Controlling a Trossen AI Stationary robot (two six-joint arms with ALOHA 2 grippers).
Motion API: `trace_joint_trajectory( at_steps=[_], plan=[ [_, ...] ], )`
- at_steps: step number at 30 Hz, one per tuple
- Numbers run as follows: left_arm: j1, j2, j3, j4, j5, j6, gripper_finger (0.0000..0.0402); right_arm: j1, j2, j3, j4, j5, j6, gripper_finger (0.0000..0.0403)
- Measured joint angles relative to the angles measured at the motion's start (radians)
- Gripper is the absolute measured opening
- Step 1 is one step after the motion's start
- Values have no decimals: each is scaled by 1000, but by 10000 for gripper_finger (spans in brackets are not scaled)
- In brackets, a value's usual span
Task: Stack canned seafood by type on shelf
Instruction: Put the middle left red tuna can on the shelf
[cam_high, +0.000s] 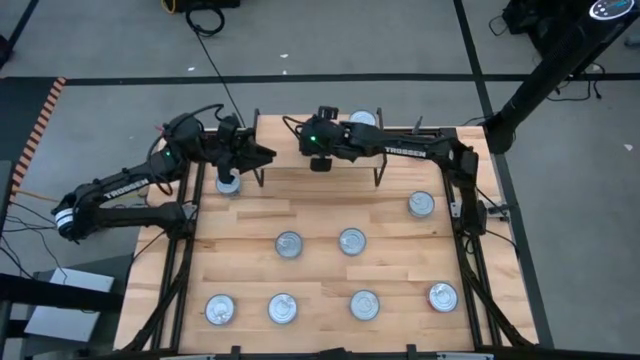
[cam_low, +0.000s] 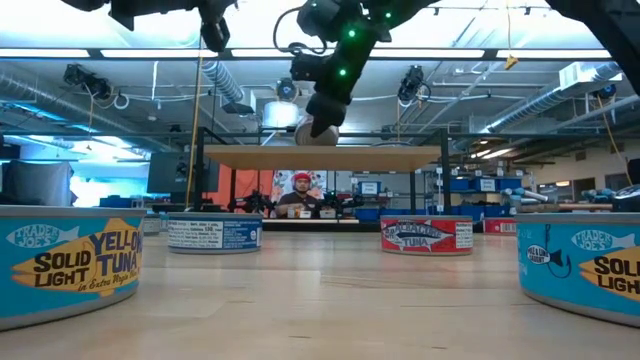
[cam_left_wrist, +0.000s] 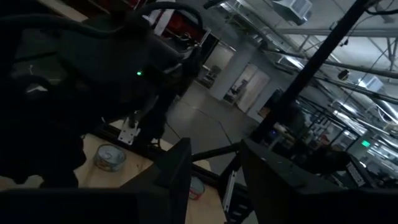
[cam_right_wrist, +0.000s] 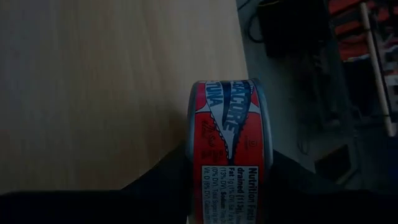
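The shelf (cam_high: 281, 140) stands at the table's far edge, with one silver-topped can (cam_high: 362, 120) behind its plank. My right gripper (cam_high: 320, 160) hangs above the plank (cam_low: 320, 157), shut on a red-labelled can (cam_right_wrist: 229, 155). My left gripper (cam_high: 265, 153) is high up by the shelf's left end. It points level, and its fingers (cam_left_wrist: 177, 177) are open with nothing between them. A blue-labelled can (cam_high: 229, 183) rests on the table below it. Several more cans of seafood (cam_high: 351, 241) stand upright on the table. My right gripper pinches the red can between its two fingers (cam_right_wrist: 158, 186), which stand at the can's two flat ends. The can is on edge, its red label side (cam_right_wrist: 227, 112) facing the wrist camera. It touches the shelf's plank (cam_right_wrist: 93, 81), and the fingers slant down from the right.
Two loose rows of cans cross the table: three in the middle (cam_high: 289, 244) (cam_high: 421, 205) and several along the near edge (cam_high: 283, 308). In the low view, near cans (cam_low: 70, 262) (cam_low: 585, 270) flank open wood. A person (cam_low: 301, 195) is in the room behind the shelf.
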Motion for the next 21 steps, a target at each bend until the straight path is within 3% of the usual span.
trace_joint_trajectory(
  at_steps=[5, 12, 21],
  plan=[
    [34, 1, 0, 1, 11, 1, 142, -2, 0, 1, -18, -12, 7, 149],
    [63, 1, 0, 1, 13, 4, 142, -7, 0, 1, -44, -67, 18, 200],
    [64, 4, 0, -10, 25, 32, 142, -7, -4, 1, -69, -89, 88, 194]
  ],
)
